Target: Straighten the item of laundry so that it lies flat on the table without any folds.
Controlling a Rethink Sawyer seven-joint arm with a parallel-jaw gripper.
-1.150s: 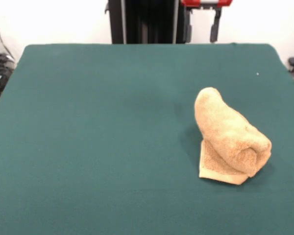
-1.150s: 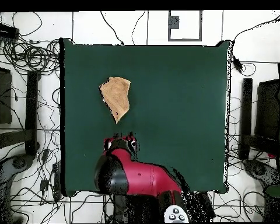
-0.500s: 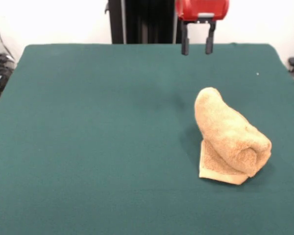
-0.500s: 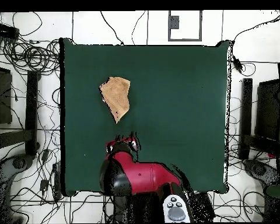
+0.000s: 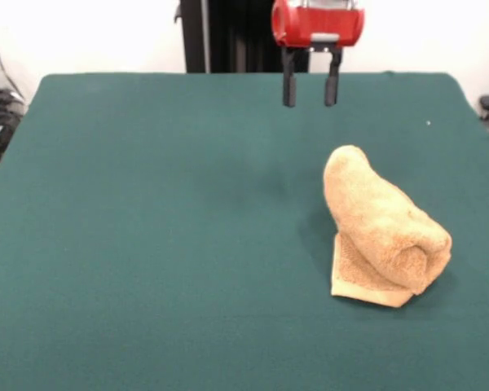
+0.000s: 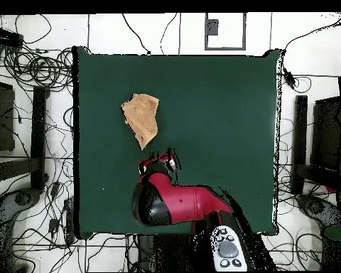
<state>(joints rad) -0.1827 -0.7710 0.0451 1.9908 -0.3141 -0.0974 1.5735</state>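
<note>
Arm: red arm [image 6: 177, 202] comes in from the robot's side of the green surface [image 5: 147, 244]. Front view shows only its red end, up high at the far edge. Overhead view shows the whole bent arm lying over the surface.
Gripper: gripper [image 5: 310, 102] hangs in the air, pointing down at a tilt. In overhead view it sits at the arm's tip [image 6: 159, 165].
Fingers: two dark fingers [image 5: 288, 85], apart w/ a clear gap, holding nothing.
Towel: tan fluffy towel [image 5: 383, 228] is on the surface, rolled into a fat lump, w/ a flat hemmed bit sticking out under it at the near end. Not flat; lots of folds.
Towel in overhead view: looks like a small tan patch [image 6: 141, 119] w/ a point aimed at the arm. It lies toward one side of the surface, not in the middle.
Front view only: shows the towel's roll, how tall it is, and the gap betw. the fingers.
Overhead view only: shows the arm's bend and black cables [image 6: 38, 67] on the floor round the surface.
Towel vs fingers: not touching. In front view the towel is nearer the camera and to the right of the fingers. In overhead view the gripper is near the towel's pointed end, w/ green showing betw. them.
</note>
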